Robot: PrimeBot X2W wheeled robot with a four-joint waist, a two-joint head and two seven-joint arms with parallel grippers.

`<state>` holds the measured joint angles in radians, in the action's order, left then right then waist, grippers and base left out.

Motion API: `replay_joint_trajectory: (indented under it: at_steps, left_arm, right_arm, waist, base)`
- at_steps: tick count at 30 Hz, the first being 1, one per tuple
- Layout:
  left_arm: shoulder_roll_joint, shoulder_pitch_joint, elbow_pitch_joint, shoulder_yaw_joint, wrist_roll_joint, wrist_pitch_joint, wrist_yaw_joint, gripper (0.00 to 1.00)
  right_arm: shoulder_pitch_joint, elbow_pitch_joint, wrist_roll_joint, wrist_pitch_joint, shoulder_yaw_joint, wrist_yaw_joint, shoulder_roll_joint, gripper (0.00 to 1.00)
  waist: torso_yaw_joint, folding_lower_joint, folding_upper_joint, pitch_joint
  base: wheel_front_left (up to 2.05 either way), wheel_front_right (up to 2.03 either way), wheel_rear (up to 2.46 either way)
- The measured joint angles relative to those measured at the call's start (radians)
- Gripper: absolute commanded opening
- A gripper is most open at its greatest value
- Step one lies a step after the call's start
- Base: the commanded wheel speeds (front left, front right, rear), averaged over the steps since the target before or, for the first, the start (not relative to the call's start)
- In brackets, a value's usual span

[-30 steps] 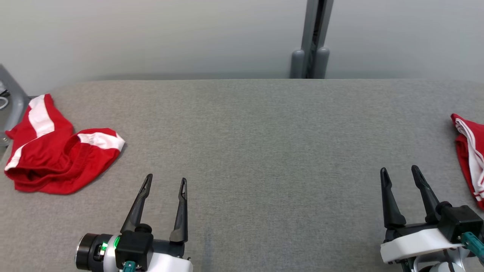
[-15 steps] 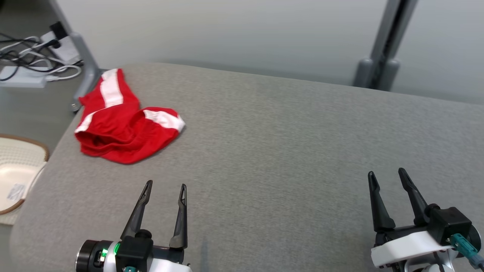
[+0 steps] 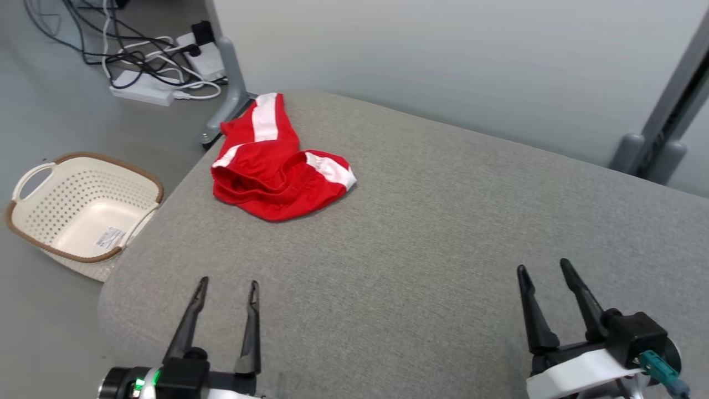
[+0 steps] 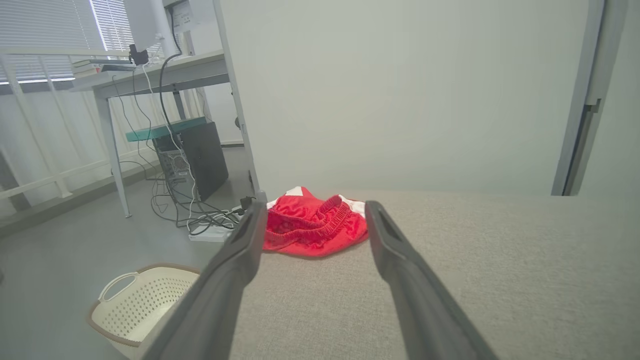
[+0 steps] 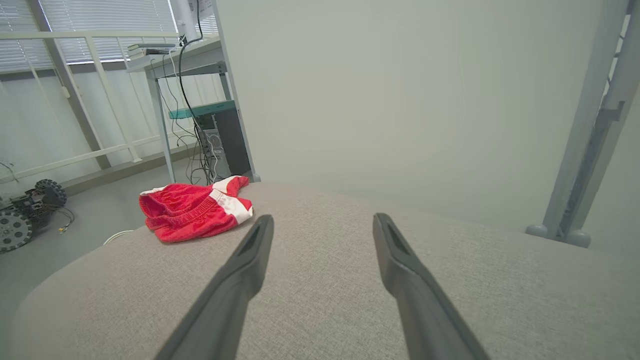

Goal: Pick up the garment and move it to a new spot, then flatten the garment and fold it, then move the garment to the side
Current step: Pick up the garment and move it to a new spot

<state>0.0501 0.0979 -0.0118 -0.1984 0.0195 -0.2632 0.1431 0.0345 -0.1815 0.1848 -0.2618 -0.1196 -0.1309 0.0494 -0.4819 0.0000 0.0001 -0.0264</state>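
Red shorts (image 3: 277, 172) lie crumpled on the grey worktop (image 3: 443, 238), upper left of head frame. My left fingers (image 3: 251, 321) and right fingers (image 3: 530, 310) stand spread apart, empty, at bottom, well apart from them.

The garment (image 3: 277, 177) is soft red-and-white cloth with a ribbed waistband, the surface (image 3: 443, 249) is matt, coarse-woven grey fabric, the basket (image 3: 66, 191) is perforated cream plastic, and the fingers (image 3: 186, 327) look like matt dark plastic.

Left end effector (image 4: 312, 210) gapes empty, framing the crumpled red garment (image 4: 315, 229) on the grey table (image 4: 500, 270).
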Motion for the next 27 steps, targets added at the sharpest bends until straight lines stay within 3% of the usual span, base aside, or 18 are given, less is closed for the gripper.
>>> replay_joint_trajectory:
  at_steps: [19,27]
  left_arm:
    - [-0.001,0.021,0.038,0.035,0.018,0.0,0.034,1.0]
    - [-0.001,0.021,0.037,0.051,0.017,0.0,0.024,1.0]
  right_arm:
    - [0.056,-0.052,0.019,0.0,-0.072,0.0,0.007,1.0]
    - [0.047,-0.052,0.023,0.0,-0.07,0.0,0.009,1.0]
  waist:
    - [-0.026,0.0,0.0,0.0]
    - [-0.02,0.0,0.0,0.011]
  base:
    - [0.0,0.0,0.0]
    - [0.0,0.0,0.0]
